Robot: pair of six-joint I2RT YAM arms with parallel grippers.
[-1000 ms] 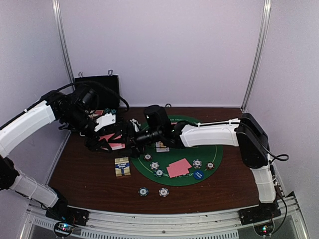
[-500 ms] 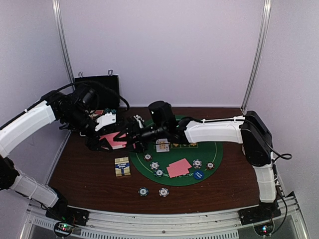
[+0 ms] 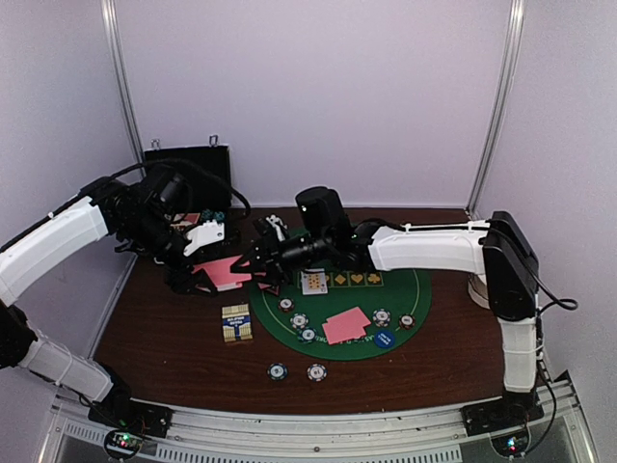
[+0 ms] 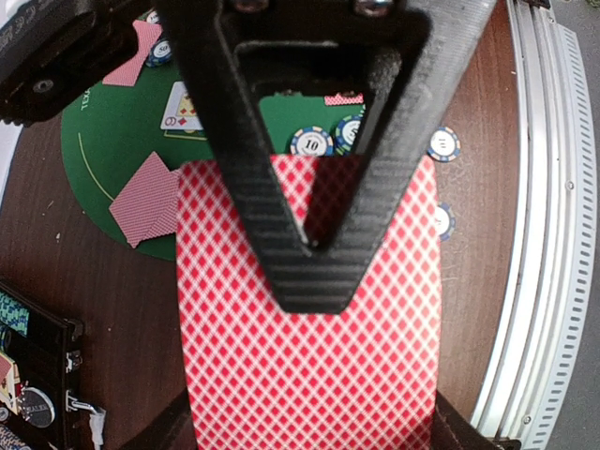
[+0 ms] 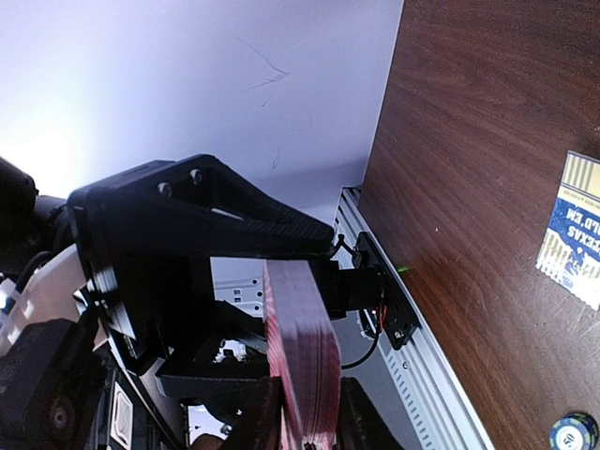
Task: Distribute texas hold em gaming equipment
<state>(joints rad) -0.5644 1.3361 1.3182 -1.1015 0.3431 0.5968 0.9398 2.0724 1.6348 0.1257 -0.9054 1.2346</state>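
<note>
R elbow swung rightward, R hand [image 5: 309,422] pinches card deck [image 5: 300,337], clear only in wrist cam, L hand [image 4: 314,272] clenches same deck.

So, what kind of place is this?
Probably a robot test booth arranged as a poker table: white walls in a metal frame, a green felt mat with poker chips and pink-backed cards.

Pale lilac walls [image 3: 318,96], seemingly fabric, enclose a dark wooden table [image 3: 164,338]; metal posts [image 3: 498,96] stand at corners.
</note>
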